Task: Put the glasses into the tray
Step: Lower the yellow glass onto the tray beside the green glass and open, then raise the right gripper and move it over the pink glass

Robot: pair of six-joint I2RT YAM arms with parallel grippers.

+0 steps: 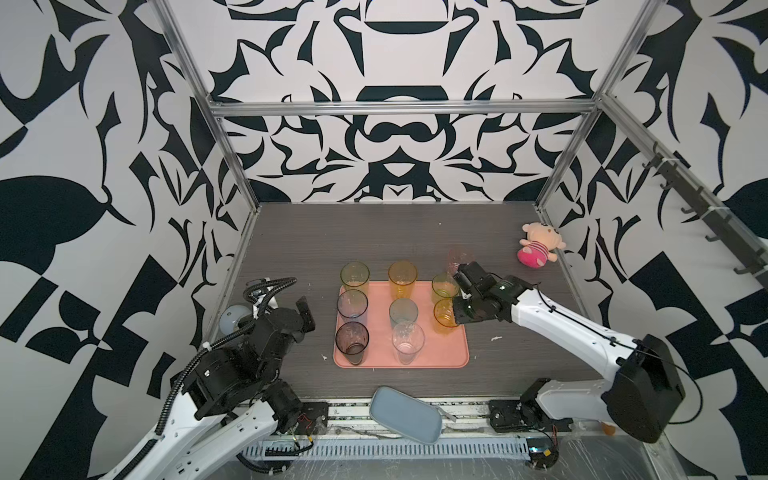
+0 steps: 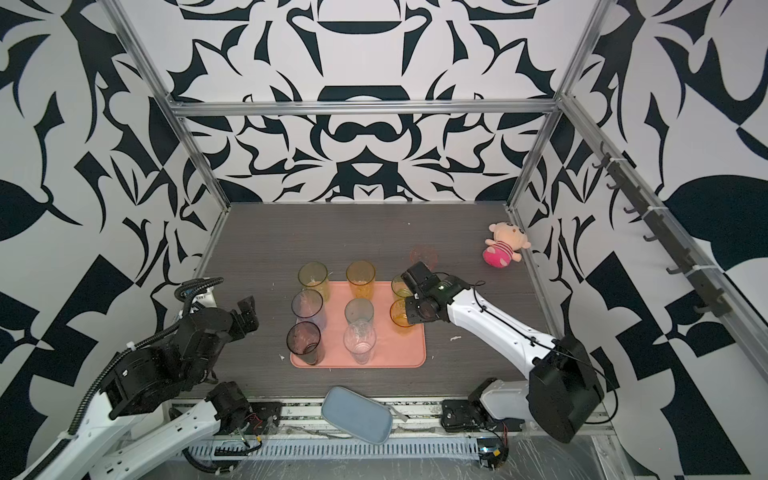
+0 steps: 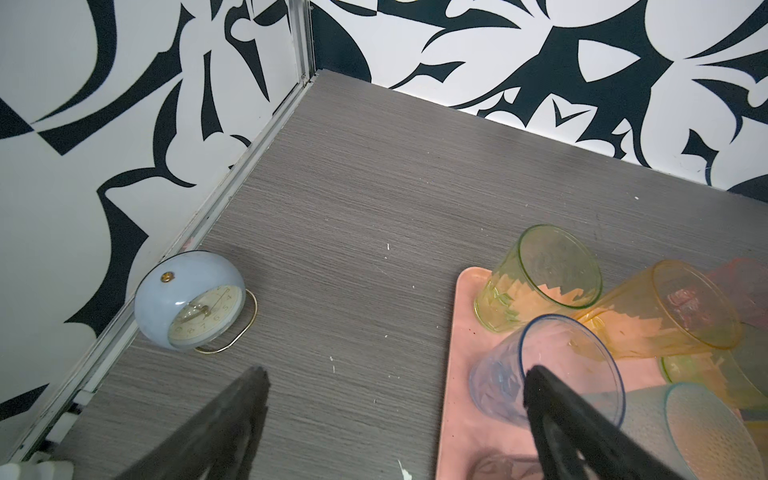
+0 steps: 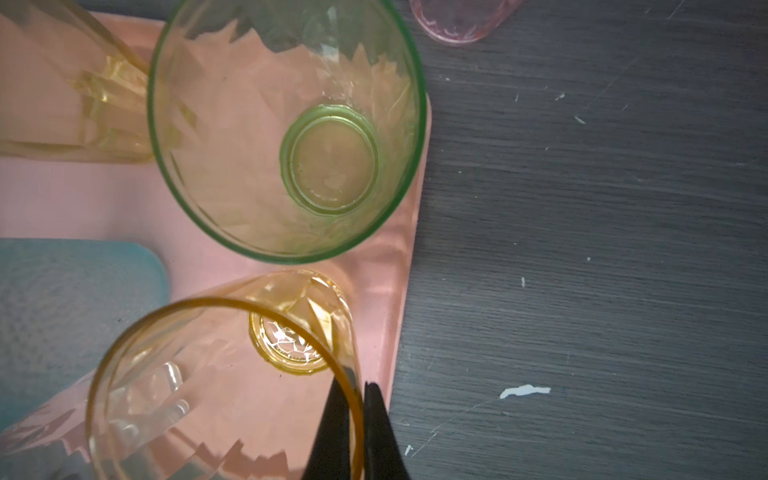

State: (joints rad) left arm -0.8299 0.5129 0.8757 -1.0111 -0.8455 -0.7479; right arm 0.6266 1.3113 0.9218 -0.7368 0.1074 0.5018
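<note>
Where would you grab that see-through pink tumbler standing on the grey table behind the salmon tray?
Take the pink tumbler by its rim, from above, one finger inside and one outside: it appears upright, with its mouth open upward. The right gripper holds the see-through orange tumbler likewise.

The only readable marks are the dark Arabic hour numerals ringing the cream dial of the pale blue alarm clock [image 3: 193,303] in the left wrist view; a 5 shows, the others too small and blurred to tell
</note>
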